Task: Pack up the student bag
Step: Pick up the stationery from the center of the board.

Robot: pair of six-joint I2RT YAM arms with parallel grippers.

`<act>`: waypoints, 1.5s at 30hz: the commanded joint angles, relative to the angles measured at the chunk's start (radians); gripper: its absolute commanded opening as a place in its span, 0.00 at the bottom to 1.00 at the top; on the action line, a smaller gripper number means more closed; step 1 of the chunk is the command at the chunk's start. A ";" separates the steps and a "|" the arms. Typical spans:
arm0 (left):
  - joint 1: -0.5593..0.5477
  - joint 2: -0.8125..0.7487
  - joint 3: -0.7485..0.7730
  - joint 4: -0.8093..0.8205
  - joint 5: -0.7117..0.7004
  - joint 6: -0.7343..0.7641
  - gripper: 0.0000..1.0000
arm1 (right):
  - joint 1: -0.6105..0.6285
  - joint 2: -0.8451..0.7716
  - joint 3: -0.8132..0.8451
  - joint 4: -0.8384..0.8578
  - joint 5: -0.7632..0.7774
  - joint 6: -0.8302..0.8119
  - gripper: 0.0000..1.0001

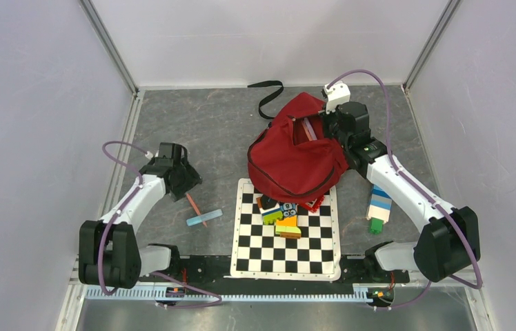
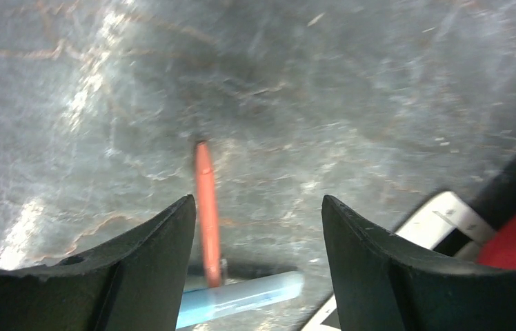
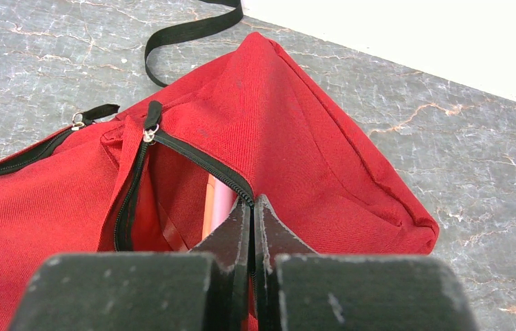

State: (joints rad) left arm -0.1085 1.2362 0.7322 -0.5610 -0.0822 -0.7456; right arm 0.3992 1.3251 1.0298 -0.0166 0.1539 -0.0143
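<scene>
- Left gripper (image 1: 187,181): sits left of centre in the top view, over bare table. Its fingers (image 2: 165,234) stand wide apart and hold nothing.
- Orange-red pen (image 2: 205,214): lies on the table between those open fingers, apart from both. A pale blue stick (image 1: 204,218) lies across it near its near end.
- Checkered mat (image 1: 310,241): lies at lower centre, with a cluster of toy blocks (image 1: 279,215) on its upper edge. The blocks are touching or just under the bag's lower rim.
- Student bag (image 1: 290,162): lies at centre, slightly right, in the top view, with its lower edge overlapping the mat. Its black strap (image 1: 269,93) trails toward the upper centre. The mouth is unzipped and faces upper right, and a pinkish flat item (image 3: 212,200) shows inside.
- Handling, by judgement: the bag is soft woven fabric, light and limp. It will sag and fold rather than hold its shape, so the mouth needs holding open while items go in. The cloth is not slippery and nothing about it looks fragile.
- Where to take hold, by judgement: the stitched zipper edge is the firmest place. The zipper pull (image 3: 150,124) and the strap are alternatives. The flat panels would only bunch up.
- Right gripper (image 3: 252,203): sits at upper right of the bag. Its fingers (image 3: 231,234) are pressed together on the zipper edge of the mouth, apparently pinching it and keeping that side raised.
- Blue, white and green block stack (image 1: 378,207): lies on the table right of the mat, under the right arm and apart from the bag.
</scene>
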 commanded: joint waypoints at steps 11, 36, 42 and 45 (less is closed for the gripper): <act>0.036 0.013 -0.148 0.050 0.014 -0.123 0.50 | 0.007 -0.003 0.033 0.070 -0.002 0.013 0.00; 0.054 -0.014 -0.101 0.047 -0.024 -0.127 0.02 | 0.006 0.010 0.049 0.070 0.004 0.009 0.00; 0.055 -0.113 -0.066 0.111 -0.089 -0.081 0.02 | 0.005 -0.010 0.045 0.084 0.016 0.000 0.00; 0.053 -0.169 -0.037 0.162 -0.115 -0.026 0.02 | 0.006 -0.020 0.037 0.087 0.026 -0.001 0.00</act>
State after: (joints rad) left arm -0.0601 1.1423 0.6216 -0.5007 -0.1219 -0.8417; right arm 0.3992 1.3396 1.0302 -0.0120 0.1589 -0.0132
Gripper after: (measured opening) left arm 0.133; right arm 0.011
